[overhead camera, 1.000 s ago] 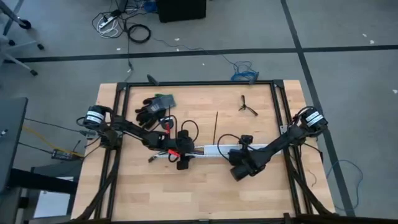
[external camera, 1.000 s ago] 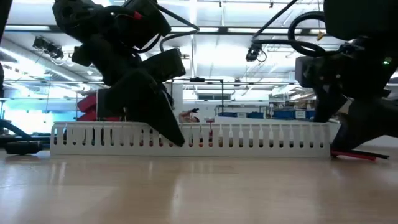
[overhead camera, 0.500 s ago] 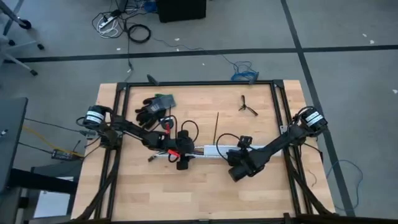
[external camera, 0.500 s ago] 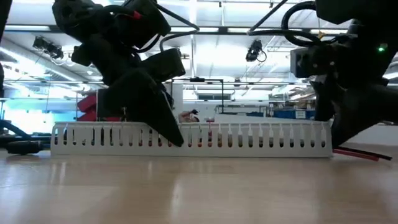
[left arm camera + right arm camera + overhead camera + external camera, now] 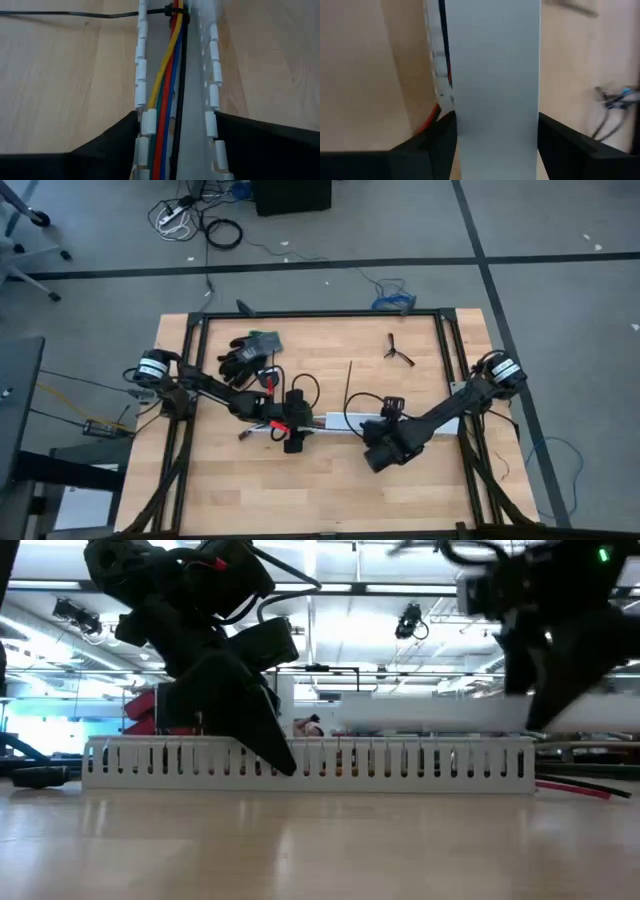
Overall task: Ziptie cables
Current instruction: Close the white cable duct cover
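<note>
Two arms over the counter point(image 5: 220, 480). Left end effector point(image 5: 175, 150) straddles the white slotted channel point(image 5: 212, 95), fingers apart on its outer walls. Cables point(image 5: 167, 100) run inside the channel, with a ziptie point(image 5: 172, 11) looped round them at the far end. Right end effector point(image 5: 495, 150) is clamped on a flat white cover strip point(image 5: 492, 75), lifted above the channel's right end.
</note>
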`<state>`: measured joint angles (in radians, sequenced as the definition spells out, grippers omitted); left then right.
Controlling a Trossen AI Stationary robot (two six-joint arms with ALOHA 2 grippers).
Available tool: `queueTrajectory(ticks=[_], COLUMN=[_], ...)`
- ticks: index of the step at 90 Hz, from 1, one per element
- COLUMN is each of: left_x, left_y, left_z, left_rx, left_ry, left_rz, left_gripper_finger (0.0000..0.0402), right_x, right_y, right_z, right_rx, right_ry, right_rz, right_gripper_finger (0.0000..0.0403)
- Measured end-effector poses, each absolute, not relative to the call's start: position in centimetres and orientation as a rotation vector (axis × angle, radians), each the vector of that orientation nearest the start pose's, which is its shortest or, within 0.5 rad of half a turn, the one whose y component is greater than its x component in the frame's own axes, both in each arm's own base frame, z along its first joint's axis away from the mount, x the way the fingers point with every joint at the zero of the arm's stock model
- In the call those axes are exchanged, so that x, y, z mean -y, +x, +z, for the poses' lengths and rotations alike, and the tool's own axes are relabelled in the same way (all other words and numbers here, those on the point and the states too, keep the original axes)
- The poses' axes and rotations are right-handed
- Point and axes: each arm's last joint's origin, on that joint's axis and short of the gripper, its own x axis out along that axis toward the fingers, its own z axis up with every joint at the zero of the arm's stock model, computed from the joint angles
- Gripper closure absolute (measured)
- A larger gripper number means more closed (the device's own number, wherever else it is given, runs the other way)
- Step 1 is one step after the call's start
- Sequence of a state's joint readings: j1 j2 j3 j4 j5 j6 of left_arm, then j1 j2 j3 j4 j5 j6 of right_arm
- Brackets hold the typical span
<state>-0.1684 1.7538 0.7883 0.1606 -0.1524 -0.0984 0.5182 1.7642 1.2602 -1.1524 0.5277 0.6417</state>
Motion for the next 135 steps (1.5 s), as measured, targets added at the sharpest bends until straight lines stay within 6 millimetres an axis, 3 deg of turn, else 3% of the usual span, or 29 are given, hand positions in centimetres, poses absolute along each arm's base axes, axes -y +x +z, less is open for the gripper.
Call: queueTrajectory(ticks=[19,35,43,68,87,111,135], left_x=[5.0,5.0,5.0,5.0,5.1,5.1,5.1], left_y=[32.0,32.0,32.0,32.0,32.0,32.0,32.0], left_z=[12.6,12.6,12.6,12.6,12.6,12.6,12.6], left_rx=[-0.794,-0.796,-0.796,-0.794,-0.795,-0.796,-0.795], left_ry=[0.057,0.108,0.123,0.116,0.096,0.077,0.088], left_rz=[0.015,-0.001,-0.008,-0.008,-0.003,0.005,0.000], left_gripper_finger=[0.0174,0.0174,0.0174,0.0174,0.0174,0.0174,0.0174], right_x=[-13.9,-12.6,-11.7,-8.9,-7.4,-6.9,-6.8], right_y=[27.8,28.7,29.2,30.7,30.5,30.8,31.0], right_z=[24.1,25.3,25.0,23.9,21.1,20.7,20.6], right_rx=[-1.362,-1.477,-1.517,-1.491,-1.517,-1.480,-1.497], right_ry=[-0.304,-0.096,-0.010,0.000,0.038,0.028,0.089], right_rz=[-0.440,-0.302,-0.207,-0.108,-0.090,-0.119,-0.040], right_gripper_finger=[0.0173,0.0173,0.0173,0.0174,0.0179,0.0183,0.0188])
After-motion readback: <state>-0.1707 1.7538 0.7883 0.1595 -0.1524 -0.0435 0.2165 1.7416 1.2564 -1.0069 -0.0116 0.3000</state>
